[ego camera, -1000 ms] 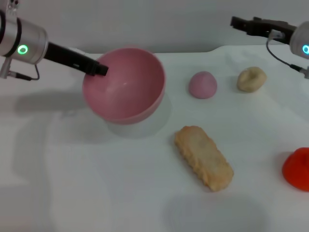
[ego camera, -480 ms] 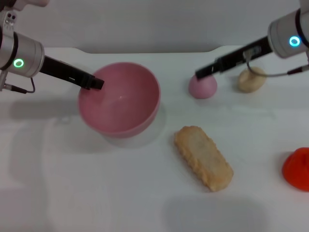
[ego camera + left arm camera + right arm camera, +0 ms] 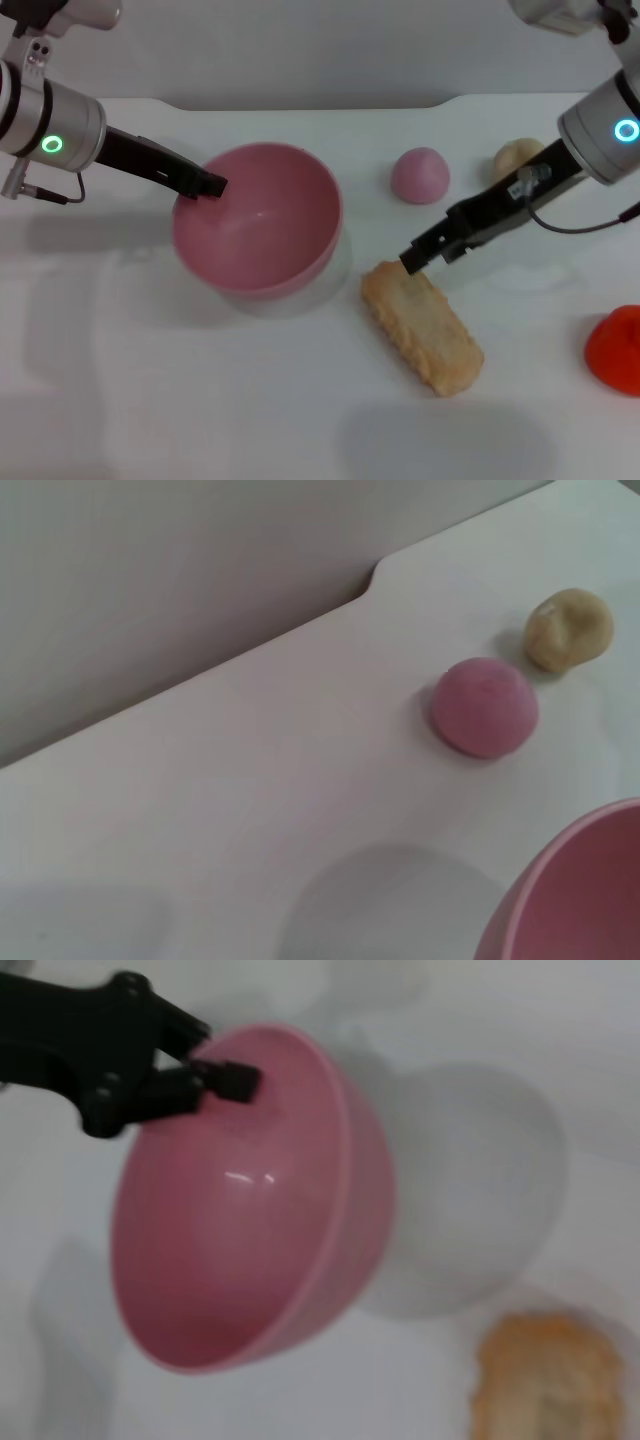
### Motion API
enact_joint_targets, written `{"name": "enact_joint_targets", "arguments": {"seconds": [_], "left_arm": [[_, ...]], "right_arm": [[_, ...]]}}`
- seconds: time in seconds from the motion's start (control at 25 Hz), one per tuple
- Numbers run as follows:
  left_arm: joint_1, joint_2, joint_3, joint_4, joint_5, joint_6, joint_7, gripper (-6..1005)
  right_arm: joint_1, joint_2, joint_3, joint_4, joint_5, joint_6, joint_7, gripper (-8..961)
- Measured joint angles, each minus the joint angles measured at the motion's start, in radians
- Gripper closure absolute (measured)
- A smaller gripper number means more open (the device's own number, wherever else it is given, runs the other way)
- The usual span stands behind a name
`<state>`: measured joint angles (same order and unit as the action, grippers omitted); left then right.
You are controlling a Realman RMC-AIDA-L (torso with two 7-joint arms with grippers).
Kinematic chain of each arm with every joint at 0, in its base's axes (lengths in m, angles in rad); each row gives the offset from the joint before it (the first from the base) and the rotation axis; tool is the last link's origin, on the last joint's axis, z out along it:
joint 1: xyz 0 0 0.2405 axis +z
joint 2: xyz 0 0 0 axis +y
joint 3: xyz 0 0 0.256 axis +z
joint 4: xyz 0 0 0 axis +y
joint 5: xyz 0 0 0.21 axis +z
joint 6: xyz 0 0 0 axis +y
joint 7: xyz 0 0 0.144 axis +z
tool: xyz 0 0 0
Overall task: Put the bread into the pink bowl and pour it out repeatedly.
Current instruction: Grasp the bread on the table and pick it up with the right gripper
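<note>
The pink bowl (image 3: 262,222) hangs a little above the table at the left, its mouth facing up and toward me and its shadow beneath it. My left gripper (image 3: 208,186) is shut on its far-left rim, and the right wrist view shows that same gripper (image 3: 225,1078) clamped over the edge of the bowl (image 3: 240,1220). The bread (image 3: 422,326) lies on the table to the right of the bowl, plain tan side up. My right gripper (image 3: 417,258) hovers at the bread's far end, close above it. The bread (image 3: 548,1380) also shows in the right wrist view.
A small pink dome (image 3: 420,175) and a beige knotted bun (image 3: 517,158) sit behind the bread, near my right arm. A red object (image 3: 615,350) is at the right edge. The left wrist view shows the dome (image 3: 485,707), the bun (image 3: 570,628) and the table's back edge.
My right arm swung down from the back right, past the dome, to the bread's far end. The bowl, still held, kept much the same tilt and shifted slightly.
</note>
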<state>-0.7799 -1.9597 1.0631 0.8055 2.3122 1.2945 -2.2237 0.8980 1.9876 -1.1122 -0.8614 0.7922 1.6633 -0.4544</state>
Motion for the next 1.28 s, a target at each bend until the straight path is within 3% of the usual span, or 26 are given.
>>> {"name": "enact_joint_targets", "arguments": {"seconds": [0.28,0.68,1.28], "left_arm": [[0.0,-0.009,0.0,0.003,0.0,-0.003,0.025,916],[0.005,-0.015,0.001,0.0,-0.001,-0.009,0.038,916],[0.002,-0.014,0.001,0.005,-0.001,-0.004,0.041,915]], "right_arm": [[-0.033,-0.009,0.008,0.007,-0.075,0.0,0.032,249],[-0.033,0.008,-0.004,0.121,-0.081,-0.07,0.004,250],[-0.036,0.035,-0.006,0.18,-0.132,-0.135,-0.021,251]]}}
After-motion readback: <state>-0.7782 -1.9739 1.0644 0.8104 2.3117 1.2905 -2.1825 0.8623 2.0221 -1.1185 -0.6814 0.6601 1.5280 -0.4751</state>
